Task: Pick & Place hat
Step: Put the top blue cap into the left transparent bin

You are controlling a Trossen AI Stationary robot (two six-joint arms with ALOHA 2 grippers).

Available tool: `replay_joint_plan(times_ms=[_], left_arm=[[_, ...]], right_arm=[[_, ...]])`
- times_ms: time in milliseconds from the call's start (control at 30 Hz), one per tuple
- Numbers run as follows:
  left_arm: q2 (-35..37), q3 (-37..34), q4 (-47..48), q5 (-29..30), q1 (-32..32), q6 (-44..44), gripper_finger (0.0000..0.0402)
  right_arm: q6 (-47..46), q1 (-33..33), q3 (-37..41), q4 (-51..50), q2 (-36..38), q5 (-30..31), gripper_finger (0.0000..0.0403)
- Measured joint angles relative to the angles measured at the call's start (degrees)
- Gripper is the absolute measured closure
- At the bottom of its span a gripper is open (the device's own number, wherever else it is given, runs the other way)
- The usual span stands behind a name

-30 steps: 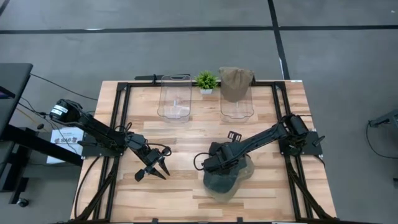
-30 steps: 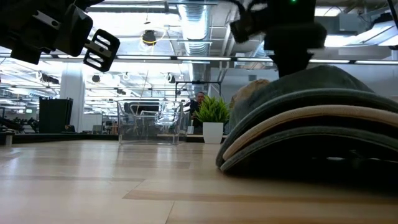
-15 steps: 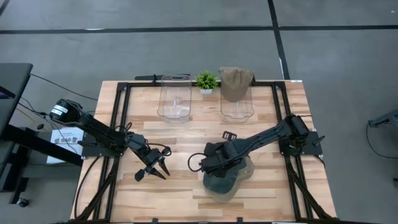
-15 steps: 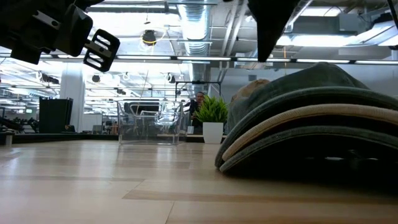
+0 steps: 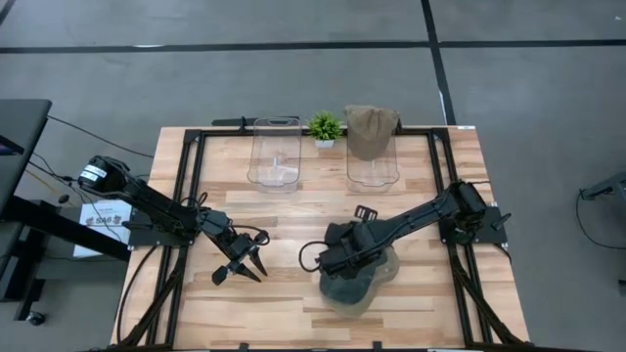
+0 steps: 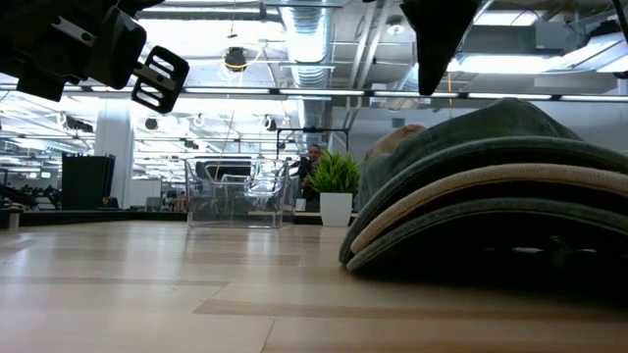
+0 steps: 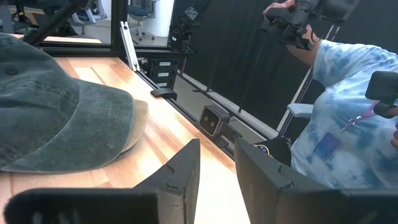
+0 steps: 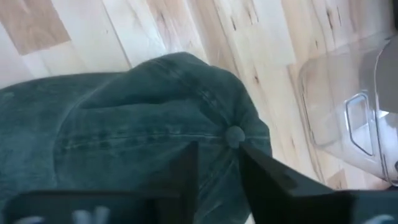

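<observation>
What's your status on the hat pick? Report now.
Right gripper above green cap, holding nothing. Left gripper idle, open, beside it. Tan hat on right clear bin. Nothing blocking.

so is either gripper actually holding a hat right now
No. The right gripper hovers open above the green hat; the left gripper holds nothing.

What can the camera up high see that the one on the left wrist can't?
Only the high view shows both arms, two clear bins, a tan hat on one bin, and a little plant. Only the left wrist view shows a person in a blue tie-dye shirt beside the table. Both show the wooden table and the green hat lying on it.
</observation>
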State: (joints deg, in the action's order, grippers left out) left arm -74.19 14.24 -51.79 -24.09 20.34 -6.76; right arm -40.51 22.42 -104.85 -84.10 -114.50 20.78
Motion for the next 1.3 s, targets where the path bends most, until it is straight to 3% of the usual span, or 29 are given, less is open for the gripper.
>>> replay_joint_plan(times_ms=[233, 467, 900, 1133, 1300], left_arm=[[0.0, 0.0, 0.2, 0.0, 0.0, -0.2, 0.0304], [0.0, 0.0, 0.3, 0.0, 0.0, -0.2, 0.0304], [0.0, 0.0, 0.3, 0.0, 0.0, -0.2, 0.0304], [0.0, 0.0, 0.3, 0.0, 0.0, -0.2, 0.0304], [0.0, 0.0, 0.3, 0.0, 0.0, -0.2, 0.0304]], right_arm=[[0.9, -0.4, 5.9, 1.8, 0.0, -2.4, 0.0195], [0.4, -0.8, 10.4, 3.3, 0.0, 0.4, 0.0184], [1.8, -3.0, 16.2, 8.7, 0.0, 0.4, 0.0275], [3.0, -3.1, 16.6, 8.8, -0.1, 0.1, 0.0388], [2.6, -3.1, 16.6, 8.4, -0.1, 0.1, 0.0400]])
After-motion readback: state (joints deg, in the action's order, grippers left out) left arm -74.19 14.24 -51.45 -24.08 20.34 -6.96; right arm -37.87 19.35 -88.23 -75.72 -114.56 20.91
